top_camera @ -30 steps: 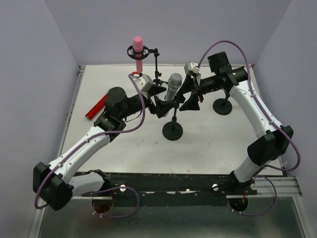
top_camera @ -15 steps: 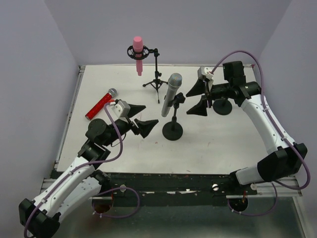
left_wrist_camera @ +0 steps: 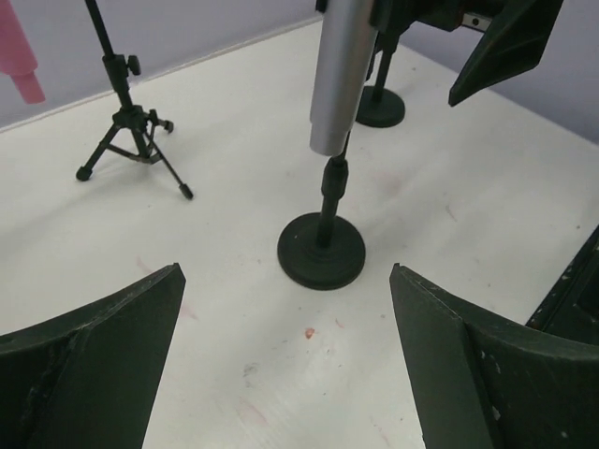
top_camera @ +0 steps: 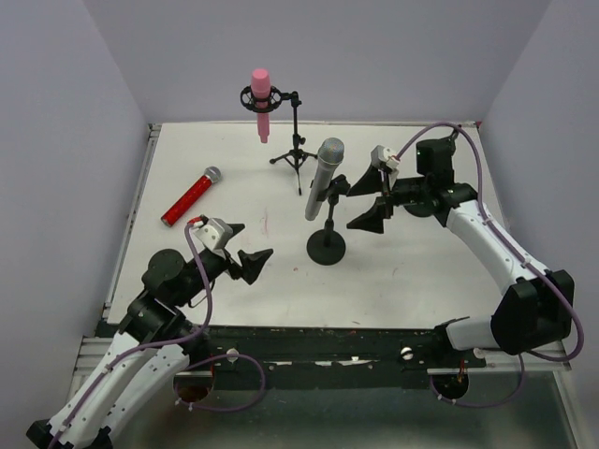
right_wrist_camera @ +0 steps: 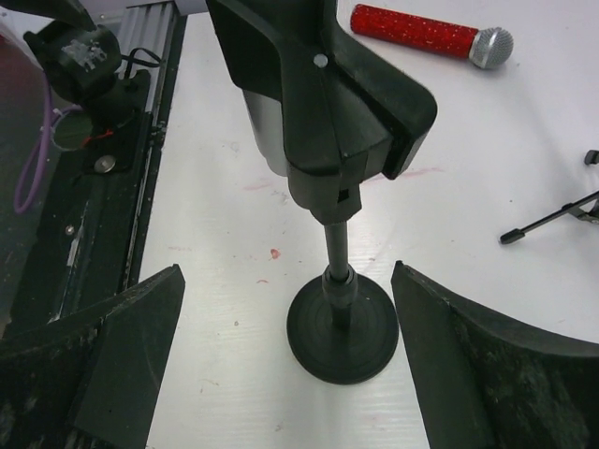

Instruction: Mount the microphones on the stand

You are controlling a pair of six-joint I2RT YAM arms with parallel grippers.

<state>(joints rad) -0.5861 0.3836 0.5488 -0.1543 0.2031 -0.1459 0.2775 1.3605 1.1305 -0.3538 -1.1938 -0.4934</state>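
1. White table (top_camera: 421, 271), lilac walls on three sides, arm bases at the near edge.
2. Far centre: pink microphone (top_camera: 261, 98) stands upright in the ring mount of the tripod stand (top_camera: 296, 142).
3. Mid-table: silver-grey microphone (top_camera: 324, 178) sits in the clip (right_wrist_camera: 328, 94) of the round-base stand (top_camera: 326, 246), tilted, mesh head up.
4. Left side: red microphone (top_camera: 190, 198) lies flat on the table, mesh head toward the far side, well apart from both grippers.
5. Jaws of the left gripper (top_camera: 249, 243) are spread wide with nothing between them. It sits near the round-base stand, on its left, not touching. In the left wrist view its fingers (left_wrist_camera: 103, 346) frame the stand's base, with the silver-grey barrel ahead and higher.
6. Jaws of the right gripper (top_camera: 362, 200) are spread wide and empty. It sits just right of the silver-grey microphone, apart from it. In the right wrist view the clip and pole line up between the fingers (right_wrist_camera: 103, 355), farther out.
7. Left arm is folded low, elbow swung out from its base, wrist aimed at the stand.
8. Right arm reaches in from the right edge, wrist aimed left.
9. A second round-base stand (left_wrist_camera: 379, 103) stands under the right arm.
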